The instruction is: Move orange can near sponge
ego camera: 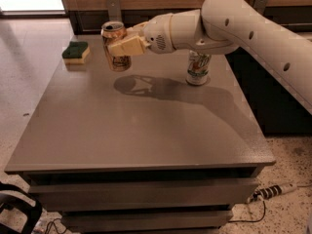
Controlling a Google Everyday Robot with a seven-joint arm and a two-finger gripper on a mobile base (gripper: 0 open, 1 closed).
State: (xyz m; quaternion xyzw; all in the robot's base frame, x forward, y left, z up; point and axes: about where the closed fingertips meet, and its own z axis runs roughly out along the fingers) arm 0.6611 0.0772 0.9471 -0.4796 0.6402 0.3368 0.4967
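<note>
The orange can is upright near the table's far left, coppery with a silver top. My gripper is shut on the orange can around its upper body, reaching in from the right. The can hangs above the table. The sponge, yellow with a dark green top, lies on the far left corner, a short gap to the left of the can.
A white and green can stands upright at the far right of the grey table, behind my arm. A wooden wall runs along the back. A power strip lies on the floor at the right.
</note>
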